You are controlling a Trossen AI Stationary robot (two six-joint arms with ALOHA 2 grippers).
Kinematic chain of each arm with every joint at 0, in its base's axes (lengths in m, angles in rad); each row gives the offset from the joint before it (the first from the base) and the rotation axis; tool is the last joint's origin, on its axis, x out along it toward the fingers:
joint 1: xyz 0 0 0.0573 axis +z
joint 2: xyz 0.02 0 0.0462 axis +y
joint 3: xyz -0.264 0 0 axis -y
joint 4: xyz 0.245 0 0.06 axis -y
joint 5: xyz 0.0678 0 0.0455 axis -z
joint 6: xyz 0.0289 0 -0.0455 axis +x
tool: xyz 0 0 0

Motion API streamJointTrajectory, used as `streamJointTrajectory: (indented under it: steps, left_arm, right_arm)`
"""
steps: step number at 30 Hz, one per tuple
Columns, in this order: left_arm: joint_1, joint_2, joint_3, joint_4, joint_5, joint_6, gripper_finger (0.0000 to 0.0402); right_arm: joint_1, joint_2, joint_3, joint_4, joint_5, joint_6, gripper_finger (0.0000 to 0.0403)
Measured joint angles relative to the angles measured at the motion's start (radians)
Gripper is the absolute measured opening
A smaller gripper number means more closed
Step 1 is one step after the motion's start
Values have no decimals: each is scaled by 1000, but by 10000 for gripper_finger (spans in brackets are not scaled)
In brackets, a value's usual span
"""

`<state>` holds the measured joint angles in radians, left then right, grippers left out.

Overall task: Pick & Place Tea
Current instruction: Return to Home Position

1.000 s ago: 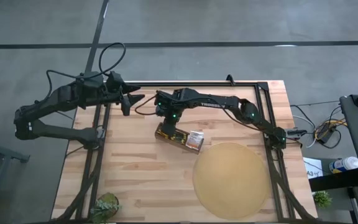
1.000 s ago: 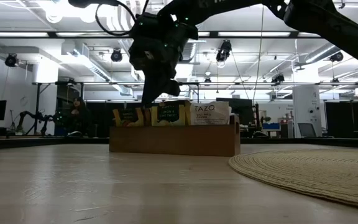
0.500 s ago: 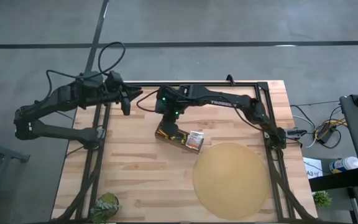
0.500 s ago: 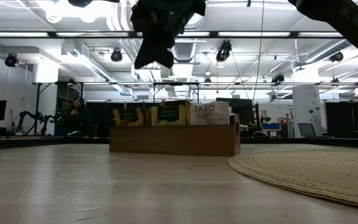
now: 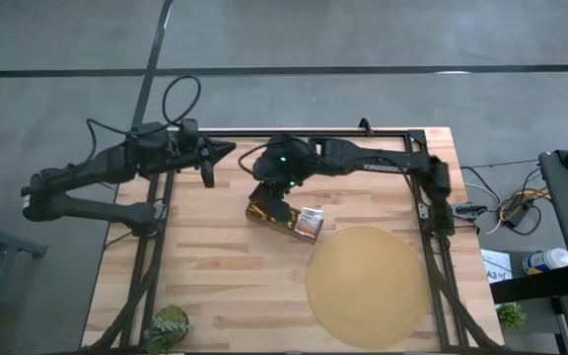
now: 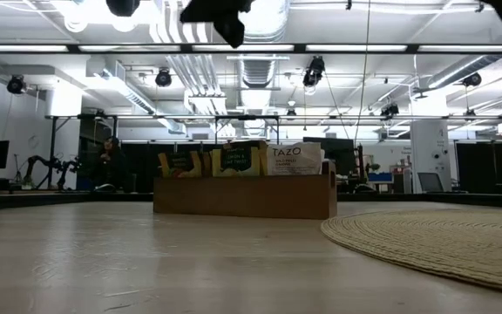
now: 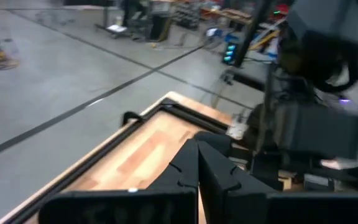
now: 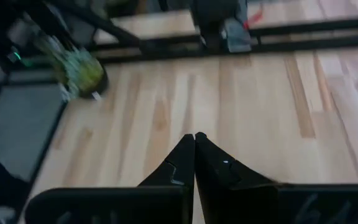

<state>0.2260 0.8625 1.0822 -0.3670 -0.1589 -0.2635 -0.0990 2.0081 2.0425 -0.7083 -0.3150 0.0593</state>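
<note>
At the far left edge of the tabletop (image 5: 205, 276), the left hand (image 5: 208, 164) hangs with its fingers pressed together and nothing between them. To its right, the right hand (image 5: 263, 183) hovers above the far-left end of the wooden box (image 5: 280, 214), its fingers likewise closed on nothing. The tea (image 6: 238, 160) stands upright in rows inside that box near the tabletop's middle, and the round woven mat (image 5: 366, 286) lies just beside it, to the right and nearer.
</note>
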Motion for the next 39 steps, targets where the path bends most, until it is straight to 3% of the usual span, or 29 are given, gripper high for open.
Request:
streamJointTrajectory:
  steps: [8, 15, 19, 25, 31, 39]
  left_arm:
    - [-17, -11, -110, 117, 81, 0, 0]
    - [-23, -10, -143, 129, 94, -24, 0]
    - [-23, -10, -143, 123, 93, -27, 0]
    - [-23, -10, -144, 121, 92, -19, 0]
    - [-23, -9, -148, 120, 91, -26, 0]
    - [-35, -13, -187, 166, 95, -17, 0]
  right_arm:
    - [3, -242, -436, 377, 13, 148, 8]
    - [23, -481, -740, 551, 186, 171, 8]
    - [22, -599, -837, 557, 270, 232, 8]
    - [23, -737, -928, 557, 267, 290, 8]
    - [22, -833, -1003, 556, 267, 151, 8]
    - [31, -901, -1139, 566, 265, 191, 9]
